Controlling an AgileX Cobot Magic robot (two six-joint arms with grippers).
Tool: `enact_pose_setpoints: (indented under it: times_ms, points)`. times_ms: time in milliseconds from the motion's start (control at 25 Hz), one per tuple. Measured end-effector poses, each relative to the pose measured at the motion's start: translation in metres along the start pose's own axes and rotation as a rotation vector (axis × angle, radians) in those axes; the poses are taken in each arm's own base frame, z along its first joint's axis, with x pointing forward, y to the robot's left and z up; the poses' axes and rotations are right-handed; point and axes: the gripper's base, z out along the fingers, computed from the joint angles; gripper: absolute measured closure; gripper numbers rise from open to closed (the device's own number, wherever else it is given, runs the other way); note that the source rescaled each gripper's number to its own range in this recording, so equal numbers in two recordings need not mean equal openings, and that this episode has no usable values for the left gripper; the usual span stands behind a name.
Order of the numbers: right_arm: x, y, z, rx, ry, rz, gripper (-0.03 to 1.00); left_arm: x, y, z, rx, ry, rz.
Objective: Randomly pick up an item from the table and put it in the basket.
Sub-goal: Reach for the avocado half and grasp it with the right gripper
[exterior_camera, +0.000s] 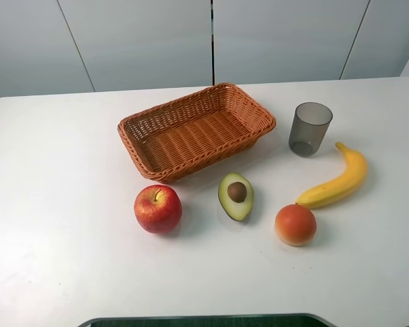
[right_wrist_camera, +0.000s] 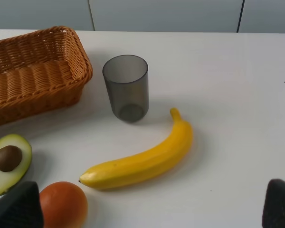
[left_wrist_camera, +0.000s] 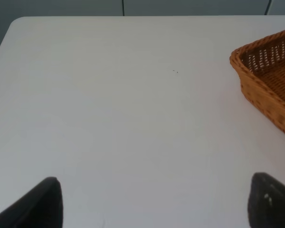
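Observation:
The halved avocado (exterior_camera: 236, 196) lies cut face up with its brown pit showing, on the white table (exterior_camera: 68, 170) just in front of the wicker basket (exterior_camera: 215, 154). It also shows in the right wrist view (right_wrist_camera: 8, 163). The basket holds nothing that I can see. Neither gripper shows in the high view. My left gripper (left_wrist_camera: 154, 204) is open over bare table, with the basket's corner (left_wrist_camera: 266, 95) off to one side. My right gripper (right_wrist_camera: 147, 207) is open and empty, short of the fruit, with the basket (right_wrist_camera: 38, 102) beyond.
A red apple (exterior_camera: 157, 208) sits left of the avocado. An orange-pink round fruit (exterior_camera: 295, 224) (right_wrist_camera: 62, 205) and a banana (exterior_camera: 335, 179) (right_wrist_camera: 142, 161) lie to its right. A grey translucent cup (exterior_camera: 309, 128) (right_wrist_camera: 126, 87) stands right of the basket.

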Motion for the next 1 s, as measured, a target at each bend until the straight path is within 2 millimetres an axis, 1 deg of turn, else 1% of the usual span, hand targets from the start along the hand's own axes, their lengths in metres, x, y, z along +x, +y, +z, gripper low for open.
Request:
enact_pose_setpoints:
  times_ms: [1000]
  points:
    - [0.0, 0.0, 0.0, 0.0, 0.0, 0.0, -0.03, 0.0, 0.0, 0.0, 0.0, 0.0, -0.003]
